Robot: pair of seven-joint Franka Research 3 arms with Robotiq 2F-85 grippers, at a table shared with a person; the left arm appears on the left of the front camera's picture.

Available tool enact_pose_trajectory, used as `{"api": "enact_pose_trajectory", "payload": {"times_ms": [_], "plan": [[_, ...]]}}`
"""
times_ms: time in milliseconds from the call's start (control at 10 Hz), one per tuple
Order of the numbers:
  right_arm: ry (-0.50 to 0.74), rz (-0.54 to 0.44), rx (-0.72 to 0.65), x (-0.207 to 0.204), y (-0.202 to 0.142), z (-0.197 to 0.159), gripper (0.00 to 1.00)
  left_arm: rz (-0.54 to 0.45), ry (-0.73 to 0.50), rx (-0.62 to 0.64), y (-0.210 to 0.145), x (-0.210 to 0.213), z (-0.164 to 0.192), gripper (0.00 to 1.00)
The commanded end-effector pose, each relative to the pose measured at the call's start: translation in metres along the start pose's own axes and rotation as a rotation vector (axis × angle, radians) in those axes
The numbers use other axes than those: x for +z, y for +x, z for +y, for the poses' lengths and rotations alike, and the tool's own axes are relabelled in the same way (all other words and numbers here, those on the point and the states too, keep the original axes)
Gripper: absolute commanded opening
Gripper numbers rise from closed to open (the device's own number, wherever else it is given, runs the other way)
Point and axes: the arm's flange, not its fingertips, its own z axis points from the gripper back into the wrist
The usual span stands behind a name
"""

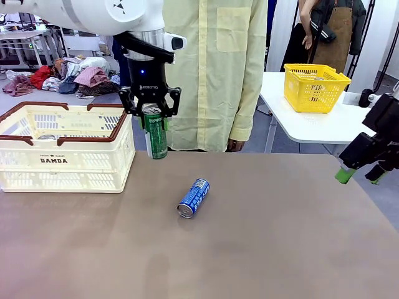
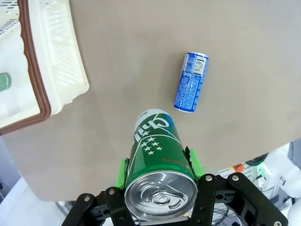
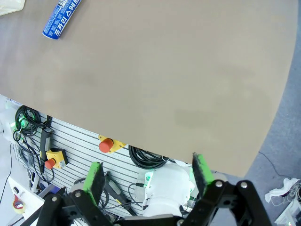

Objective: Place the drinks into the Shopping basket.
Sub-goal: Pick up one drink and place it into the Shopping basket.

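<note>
The cream Shopping basket (image 1: 62, 163) sits at the left of the brown worktop (image 1: 280, 249). Just right of it, the left hand (image 1: 155, 122) points straight down and pinches the green can (image 1: 156, 143), which is upright with its silver top up. Near the middle the blue can (image 1: 193, 198) lies on its side, its long axis slanting from near left to far right. Behind are a person (image 1: 218, 68) in pale yellow and a yellow basket (image 1: 315, 87) on a white table (image 1: 293, 121). At the right edge the right hand (image 1: 360, 177) hangs tilted, its fingers spread and holding nothing.
</note>
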Motion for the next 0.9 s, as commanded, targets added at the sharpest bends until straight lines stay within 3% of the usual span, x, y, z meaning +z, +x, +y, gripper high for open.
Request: {"api": "enact_pose_trajectory", "payload": {"times_ms": [0, 100, 400, 700, 800], "plan": [[0.0, 0.002, 0.001, 0.002, 0.0, 0.0, 1.0, 0.002, 0.003, -0.013, -0.001, 0.011, -0.001, 0.0], [0.0, 0.002, 0.001, 0.002, 0.0, 0.0, 1.0, 0.0, 0.0, 0.0, 0.0, 0.0, 0.0, 0.0], [0.0, 0.002, 0.001, 0.002, 0.0, 0.0, 1.0, -0.064, -0.01, -0.037, 0.025, 0.035, 0.018, 0.0], [0.0, 0.002, 0.001, 0.002, 0.0, 0.0, 1.0, -0.109, -0.026, 0.065, 0.057, 0.087, 0.07, 0.0], [0.0, 0.002, 0.001, 0.002, 0.0, 0.0, 1.0, -0.104, -0.027, 0.045, 0.065, 0.101, 0.091, 0.0]]}}
